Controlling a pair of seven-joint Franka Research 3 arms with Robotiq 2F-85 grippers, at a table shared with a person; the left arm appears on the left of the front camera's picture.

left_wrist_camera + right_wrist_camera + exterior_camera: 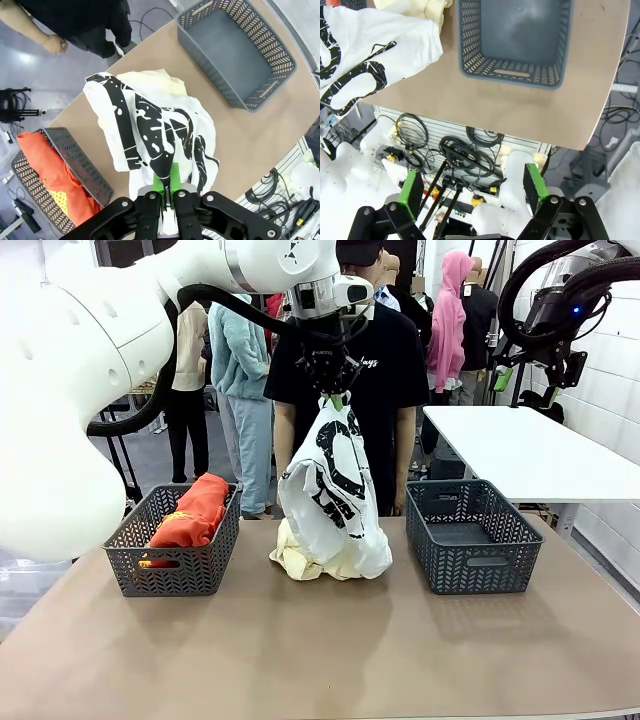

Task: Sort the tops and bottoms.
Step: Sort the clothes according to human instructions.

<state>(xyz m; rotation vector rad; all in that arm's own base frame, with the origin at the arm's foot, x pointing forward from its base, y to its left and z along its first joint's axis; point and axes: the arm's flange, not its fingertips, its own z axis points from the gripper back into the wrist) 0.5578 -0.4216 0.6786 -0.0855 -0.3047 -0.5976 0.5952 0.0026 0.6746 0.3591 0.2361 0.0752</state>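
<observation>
Orange-red garment [190, 515]: sorted, in left basket [175, 575].
White printed garment [335, 480]: pinched by left end effector [335, 395], hanging mid-tabletop over pale yellow garment [292, 560]; both judged unsorted.
Right basket [480, 565]: no garment yet.
Right end effector [471, 175]: spread, holding nothing.

The right tool [472, 182] gapes — grey basket [545, 75] ahead, white printed garment [375, 50] at left.

Near edge of table [300, 660] bare corner to corner, white garment [335, 490] hanging over pale yellow garment [290, 558] blocks the centre, open gaps either side, left basket [175, 575] filled by orange-red garment [195, 515], right basket [480, 565] roomy
</observation>
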